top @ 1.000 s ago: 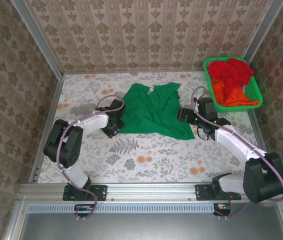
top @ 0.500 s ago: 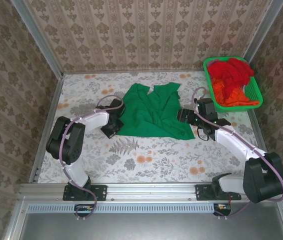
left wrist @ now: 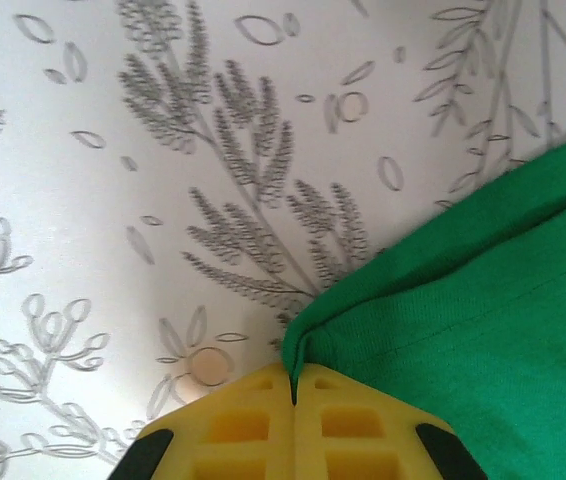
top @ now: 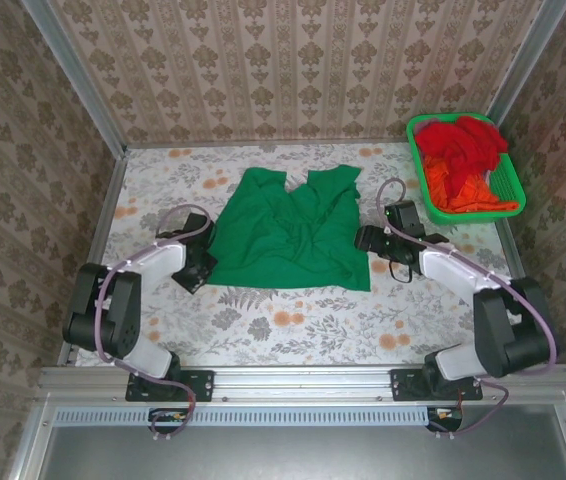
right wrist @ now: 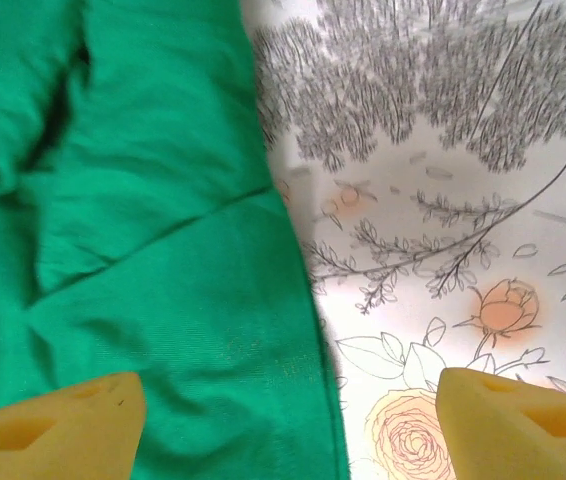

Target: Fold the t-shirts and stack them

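Floral table (top: 293,320), wallpapered walls (top: 293,70); green tee (top: 288,235) spread.

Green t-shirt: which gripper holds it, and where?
Left gripper holds the green t-shirt by its near-left corner; right gripper open over its right edge, holding nothing.

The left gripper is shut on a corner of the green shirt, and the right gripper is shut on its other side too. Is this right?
Not quite: the right gripper is open. In the right wrist view its fingers stand wide apart over the edge of the green shirt, pinching nothing. The left gripper is shut on a corner, as you say.
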Controlling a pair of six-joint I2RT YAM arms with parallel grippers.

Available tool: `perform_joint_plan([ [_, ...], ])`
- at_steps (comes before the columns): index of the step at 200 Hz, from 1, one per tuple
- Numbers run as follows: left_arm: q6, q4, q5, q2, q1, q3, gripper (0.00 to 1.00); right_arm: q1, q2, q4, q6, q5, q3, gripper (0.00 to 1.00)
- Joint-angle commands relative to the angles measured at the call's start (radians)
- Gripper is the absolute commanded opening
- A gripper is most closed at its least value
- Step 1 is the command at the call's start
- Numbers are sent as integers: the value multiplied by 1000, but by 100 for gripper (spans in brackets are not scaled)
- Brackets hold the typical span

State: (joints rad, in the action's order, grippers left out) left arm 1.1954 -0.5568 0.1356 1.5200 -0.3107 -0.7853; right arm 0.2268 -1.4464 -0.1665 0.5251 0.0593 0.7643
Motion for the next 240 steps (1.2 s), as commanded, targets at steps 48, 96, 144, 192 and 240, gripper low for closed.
perform_joint_plan([
  [48, -17, -22, 12, -14, 7, 30, 0, -3, -237, -2, -52, 49, 167, 60],
  [96, -7, -14, 28, -54, 10, 70, 0, -8, -356, -29, -85, 60, 270, 28],
  [144, -10, -14, 33, -60, 11, 71, 0, -10, -177, 3, -116, 24, 211, 0],
  [192, -20, -6, 38, -61, 16, 62, 0, -11, 1, -16, -164, 79, 125, 0],
  [240, -33, 6, 29, -47, 18, 52, 0, -11, -152, -117, -184, 78, 245, 55],
])
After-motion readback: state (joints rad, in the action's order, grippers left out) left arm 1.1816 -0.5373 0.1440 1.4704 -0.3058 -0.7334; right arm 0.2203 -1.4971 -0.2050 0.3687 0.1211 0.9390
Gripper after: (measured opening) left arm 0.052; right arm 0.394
